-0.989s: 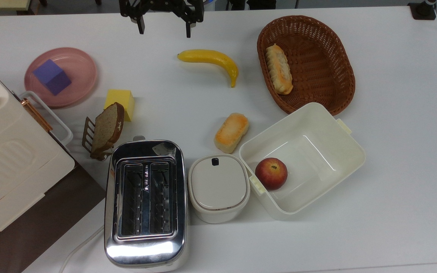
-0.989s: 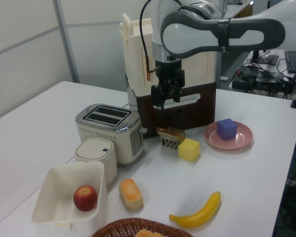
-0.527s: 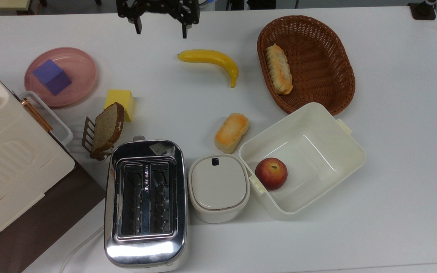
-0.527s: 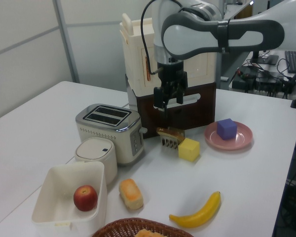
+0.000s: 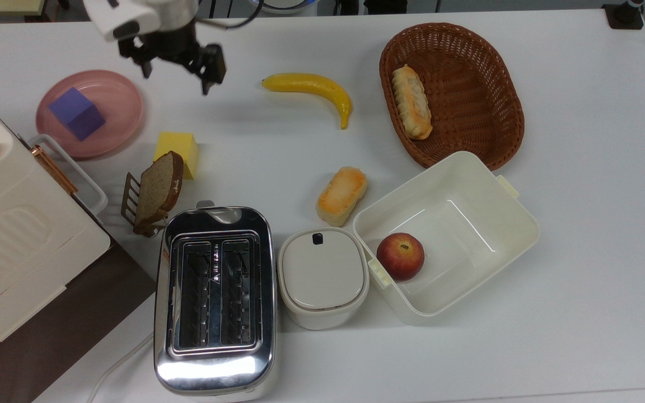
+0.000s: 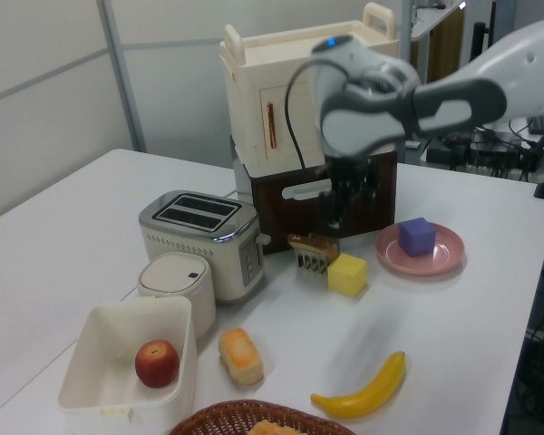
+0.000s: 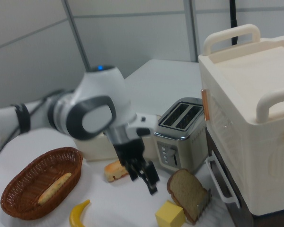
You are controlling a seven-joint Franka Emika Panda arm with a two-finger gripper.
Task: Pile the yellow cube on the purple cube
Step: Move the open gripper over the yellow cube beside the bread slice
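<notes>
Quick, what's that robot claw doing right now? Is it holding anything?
Gripper: open and empty, up in the air between the pink plate and the banana in the top view.

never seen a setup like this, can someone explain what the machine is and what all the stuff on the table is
The machine is one white robot arm ending in a black two-finger gripper, open and holding nothing. Three cameras show one moment: the top view looks straight down, the left view and right view look from the sides. On the white table lie a bright yellow cube beside a slice of brown bread in a rack, a blue-violet cube on a round pink plate, a yellow banana, a chrome toaster and a brown wicker basket.
</notes>
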